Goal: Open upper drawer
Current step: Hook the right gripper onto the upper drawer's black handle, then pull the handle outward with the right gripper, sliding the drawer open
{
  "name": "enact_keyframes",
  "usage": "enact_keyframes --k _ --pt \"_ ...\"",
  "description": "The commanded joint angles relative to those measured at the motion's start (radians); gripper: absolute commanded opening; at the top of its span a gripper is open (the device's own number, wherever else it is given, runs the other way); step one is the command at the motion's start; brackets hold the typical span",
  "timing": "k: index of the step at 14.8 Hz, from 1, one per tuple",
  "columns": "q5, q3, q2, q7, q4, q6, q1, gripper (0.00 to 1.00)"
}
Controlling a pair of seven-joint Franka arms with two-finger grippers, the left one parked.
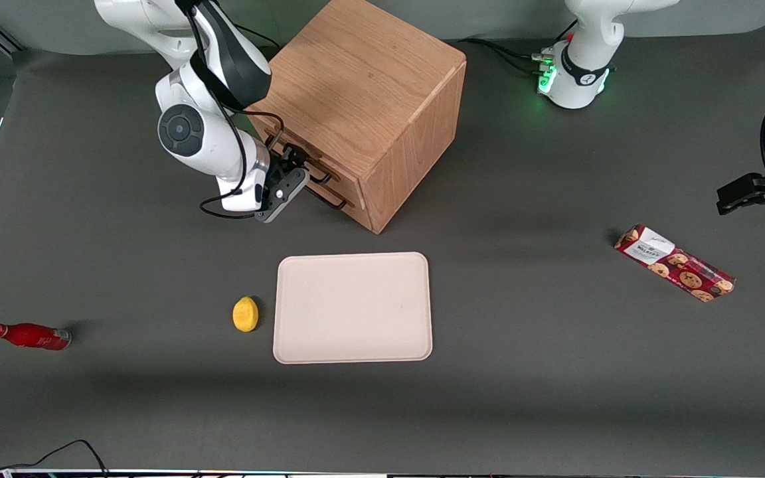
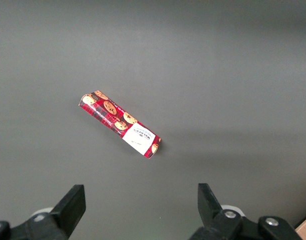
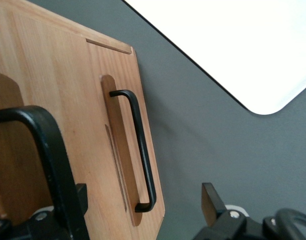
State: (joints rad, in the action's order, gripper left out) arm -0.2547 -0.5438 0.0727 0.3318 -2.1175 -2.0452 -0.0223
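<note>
The oak cabinet (image 1: 362, 86) stands at the back of the table. The upper drawer (image 3: 38, 70) has a thin black bar handle (image 1: 319, 174) just under the cabinet's top edge. In the right wrist view this handle (image 3: 48, 145) looms large and close, right beside one finger. The bottom drawer's handle (image 3: 143, 150) sits below it, nearer the table (image 1: 331, 198). Both drawer fronts look flush with the cabinet. My right gripper (image 1: 295, 158) is at the drawer fronts, open and holding nothing (image 3: 145, 200). One of its fingers (image 3: 211, 202) hangs over the grey table.
A pale tray (image 1: 352, 309) lies in front of the cabinet and shows in the right wrist view (image 3: 232, 45). A yellow lemon (image 1: 245, 314) lies beside it. A red bottle (image 1: 29, 336) lies toward the working arm's end. A cookie packet (image 1: 675, 263) (image 2: 120, 124) lies toward the parked arm's end.
</note>
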Motion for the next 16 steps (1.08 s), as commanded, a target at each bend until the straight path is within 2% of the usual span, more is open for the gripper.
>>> enact_keyframes --k 1,7,16 --pt "0.031 0.013 0.012 0.016 0.005 -0.027 -0.005 1.0" --pt "0.058 0.033 0.022 0.015 0.007 -0.059 -0.008 1.0" --pt "0.109 0.108 0.039 0.016 0.025 -0.075 -0.008 1.0"
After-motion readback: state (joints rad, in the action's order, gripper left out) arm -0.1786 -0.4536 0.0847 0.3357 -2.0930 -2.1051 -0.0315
